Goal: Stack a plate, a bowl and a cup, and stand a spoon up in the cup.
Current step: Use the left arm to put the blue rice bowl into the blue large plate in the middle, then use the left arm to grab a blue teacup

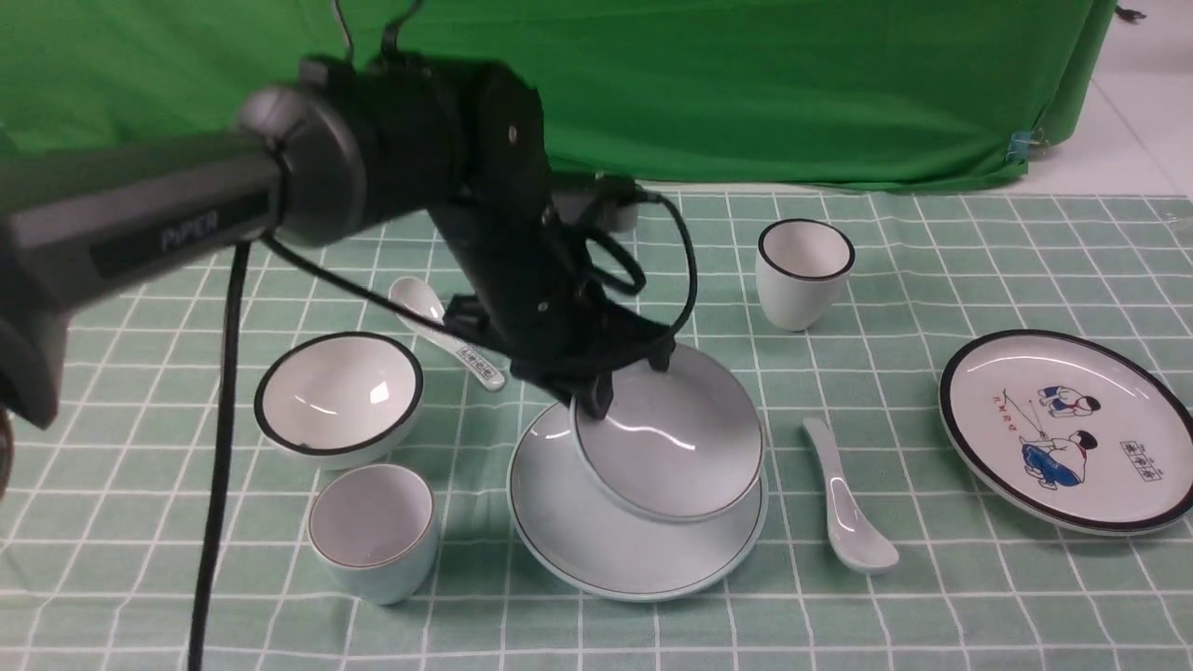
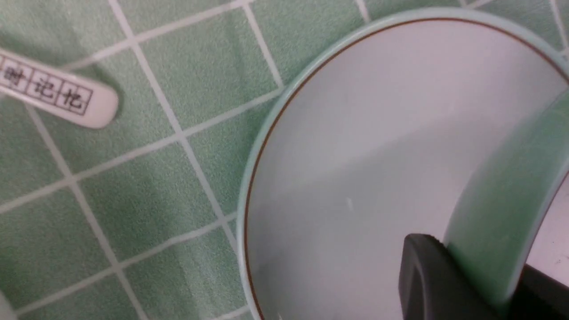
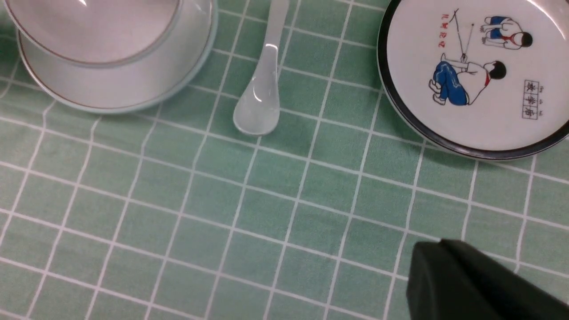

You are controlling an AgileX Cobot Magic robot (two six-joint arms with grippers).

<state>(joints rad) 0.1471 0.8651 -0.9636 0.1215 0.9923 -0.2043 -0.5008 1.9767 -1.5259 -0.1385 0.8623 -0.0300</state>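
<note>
The bowl (image 1: 669, 438) is pinched at its edge by the left claw (image 1: 626, 387), tilted, above the plate (image 1: 634, 550), which lies on the checked green cloth (image 1: 885, 615). The right claw (image 3: 462, 284) is closed. The cup (image 1: 375, 531) stands upright near the plate, on its left; the plain spoon (image 1: 846, 503) lies near the plate's right side.

Counting everything: two plates, two bowls, two cups, two spoons. The other bowl (image 1: 339, 396), black-rimmed, sits just behind the cup. The patterned spoon (image 1: 447, 331) has a boxed row of Chinese characters on its handle. The black-rimmed cup (image 1: 803, 275) stands farther back. At the right, the cartoon plate (image 1: 1072, 429) carries red characters and a boxed set of black ones. "PiPER" reads on the left arm (image 1: 140, 224).
</note>
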